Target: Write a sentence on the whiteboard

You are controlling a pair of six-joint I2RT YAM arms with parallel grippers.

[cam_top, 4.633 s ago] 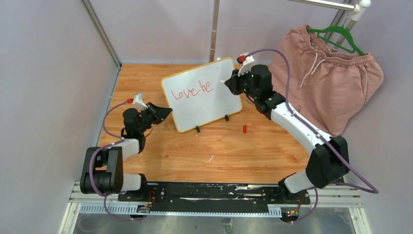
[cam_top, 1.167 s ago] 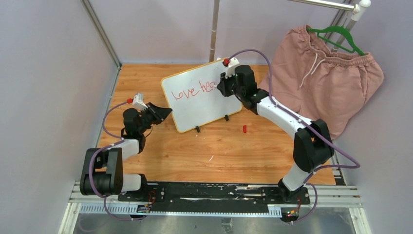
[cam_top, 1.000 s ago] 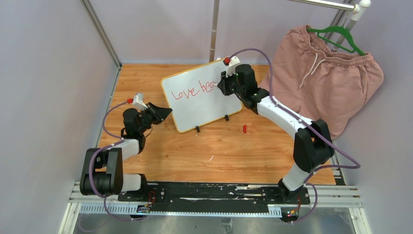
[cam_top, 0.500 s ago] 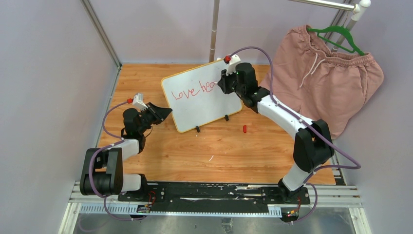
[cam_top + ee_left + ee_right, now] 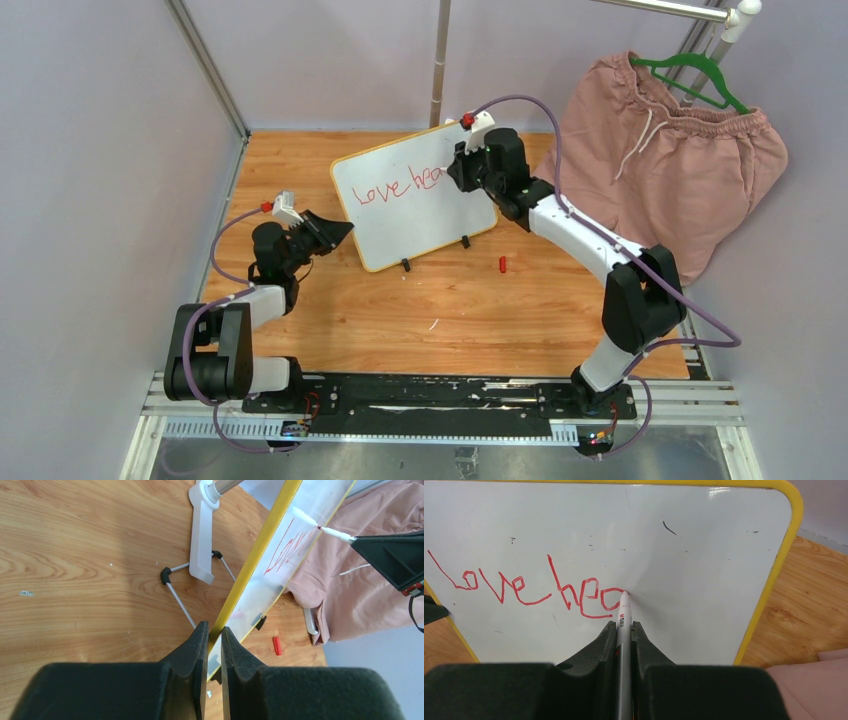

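Note:
The whiteboard [image 5: 415,195], white with a yellow frame, stands tilted at the middle of the wooden table. Red writing [image 5: 398,185] on it reads "love hea", with the last letter partly drawn [image 5: 589,597]. My right gripper [image 5: 624,625] is shut on a white marker [image 5: 624,630] whose red tip touches the board at the end of the writing. My left gripper [image 5: 214,629] is shut on the board's yellow left edge [image 5: 250,565]. It shows in the top view [image 5: 340,231] at the middle of the board's left edge.
A red marker cap [image 5: 502,264] lies on the table right of the board's feet. Pink shorts [image 5: 670,160] hang on a green hanger [image 5: 690,75] at the back right. A metal pole [image 5: 440,60] with a white foot [image 5: 202,535] stands behind the board.
Over the last seconds the right gripper moved left to the board and the marker added an "a" stroke after "he". In the last half second little moved. The left arm stayed still.

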